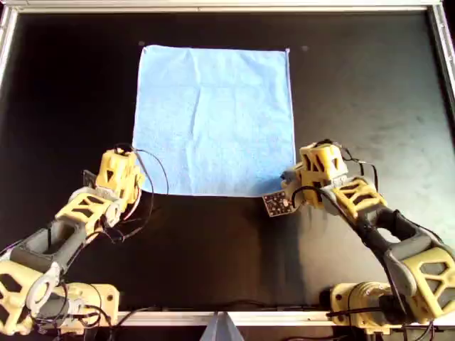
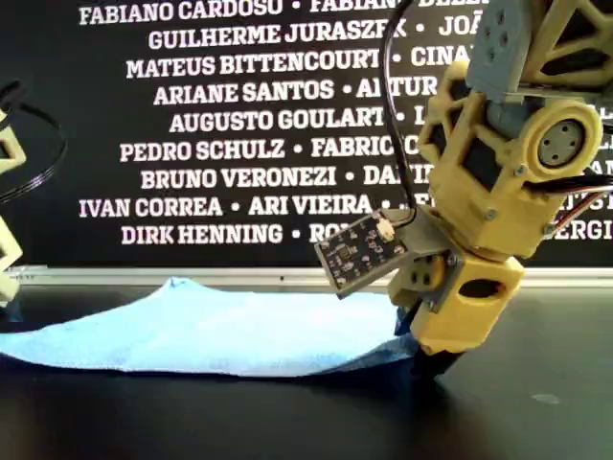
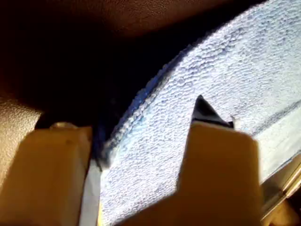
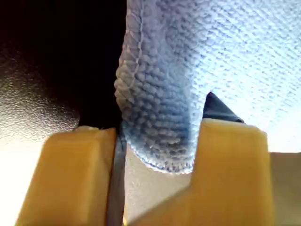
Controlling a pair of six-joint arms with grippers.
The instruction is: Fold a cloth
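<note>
The light blue cloth [image 1: 213,117] lies spread flat on the black table. An arm's yellow gripper [image 1: 130,177] sits at its near left corner in the overhead view, and another [image 1: 293,179] at its near right corner. The wrist views do not settle which arm is which. My first gripper [image 3: 136,127] has its jaws either side of a raised edge of the cloth [image 3: 211,80]. My second gripper [image 4: 160,127] has its jaws either side of a bunched corner of the cloth [image 4: 155,103]. In the exterior view a gripper [image 2: 431,359] is at the cloth [image 2: 211,331] corner.
A metal rail [image 1: 227,7] frames the black table [image 1: 71,85] on all sides. A small circuit board [image 1: 277,204] hangs off the arm on the overhead view's right. A wall with white printed names [image 2: 239,125] stands behind the table in the exterior view.
</note>
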